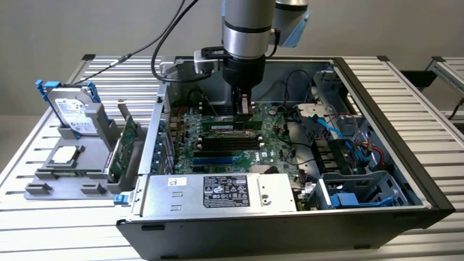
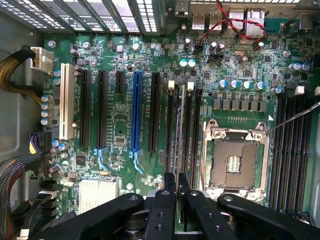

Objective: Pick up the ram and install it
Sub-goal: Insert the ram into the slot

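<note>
The ram stands edge-on, pinched in the clenched gripper. It is low over the black memory slots, just beside the empty CPU socket, toward the far part of the motherboard inside the open computer case. The pick-up looks done, but seating seems unfinished. The gripper body hides whether the ram's lower edge sits in a slot, and the slot latches are hard to make out.

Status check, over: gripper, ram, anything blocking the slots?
Gripper shut on the ram. Ram edge-on over the memory slots beside the CPU socket; seating unclear. Braided cables at the case wall, none across those slots.
</note>
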### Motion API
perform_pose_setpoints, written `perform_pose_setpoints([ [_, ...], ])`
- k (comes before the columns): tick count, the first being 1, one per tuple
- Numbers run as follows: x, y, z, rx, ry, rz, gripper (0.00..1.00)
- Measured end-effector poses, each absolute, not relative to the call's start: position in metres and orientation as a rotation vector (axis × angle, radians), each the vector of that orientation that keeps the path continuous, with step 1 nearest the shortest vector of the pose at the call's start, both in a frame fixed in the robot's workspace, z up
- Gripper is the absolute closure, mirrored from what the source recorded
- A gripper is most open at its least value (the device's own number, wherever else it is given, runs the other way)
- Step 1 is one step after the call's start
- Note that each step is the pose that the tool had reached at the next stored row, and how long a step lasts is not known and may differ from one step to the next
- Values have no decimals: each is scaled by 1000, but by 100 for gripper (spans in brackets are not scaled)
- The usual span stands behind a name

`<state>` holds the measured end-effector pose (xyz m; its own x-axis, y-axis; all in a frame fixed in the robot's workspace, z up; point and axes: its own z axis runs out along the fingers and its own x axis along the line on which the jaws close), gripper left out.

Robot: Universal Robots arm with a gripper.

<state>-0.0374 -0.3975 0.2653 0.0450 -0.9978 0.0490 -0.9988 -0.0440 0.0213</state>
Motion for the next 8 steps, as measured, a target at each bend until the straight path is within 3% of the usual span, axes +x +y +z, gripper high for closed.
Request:
perform_pose_setpoints([
  [8, -38, -398, 260, 2235, -2137, 32, 86],
])
